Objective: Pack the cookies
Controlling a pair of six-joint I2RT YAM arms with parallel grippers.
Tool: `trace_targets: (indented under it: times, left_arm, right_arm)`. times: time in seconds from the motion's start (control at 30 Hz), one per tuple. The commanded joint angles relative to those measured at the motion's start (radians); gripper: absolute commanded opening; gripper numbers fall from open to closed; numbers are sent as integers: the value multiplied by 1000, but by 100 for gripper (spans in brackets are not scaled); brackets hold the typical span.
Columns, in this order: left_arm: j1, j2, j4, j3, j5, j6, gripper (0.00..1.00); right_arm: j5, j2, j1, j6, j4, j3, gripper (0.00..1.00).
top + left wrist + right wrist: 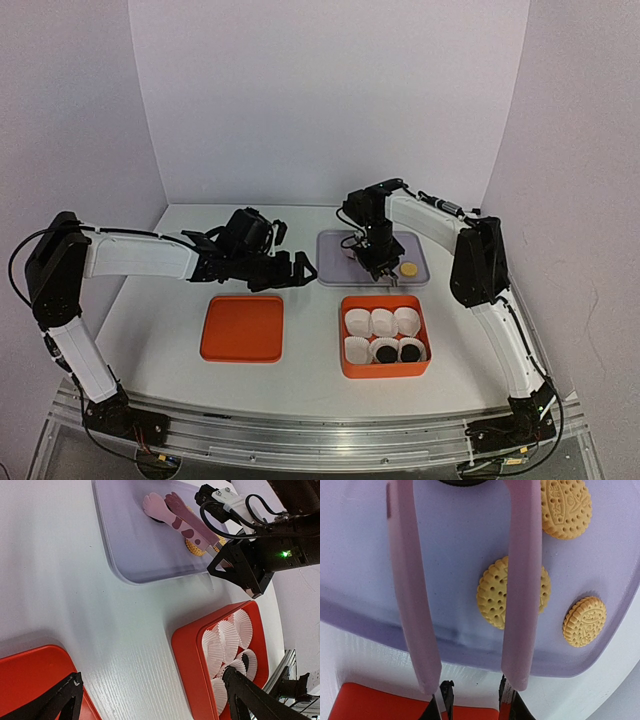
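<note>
white table (150, 320) held a lilac plastic tray (460, 555); right gripper (475, 702), clamped on pink silicone tongs (415, 605), likely needed tips centred around the black-brown round cookie (461, 482).

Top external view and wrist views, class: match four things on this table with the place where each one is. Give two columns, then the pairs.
Things
1. flat orange lid
2. golden yellow round cookies
3. pink paw-tipped tongs
4. white fluted paper cups

Places
A. in the orange box
B. held by the right gripper
C. on the white table, left of the box
D. on the lavender tray

Pairs: 1-C, 2-D, 3-B, 4-A
</note>
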Motion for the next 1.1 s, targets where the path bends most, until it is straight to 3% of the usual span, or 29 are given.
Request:
trace_targets:
  times: [0.0, 0.53, 1.07]
  left_arm:
    - [-1, -52, 7, -1, -17, -9, 100]
    - [-1, -52, 36, -2, -8, -13, 100]
    - [-1, -43, 59, 6, 0, -8, 100]
  right_arm:
    - [22, -10, -5, -13, -123, 35, 24]
    - [-9, -137, -3, -41, -110, -13, 0]
    - [-190, -432, 1, -22, -19, -347, 0]
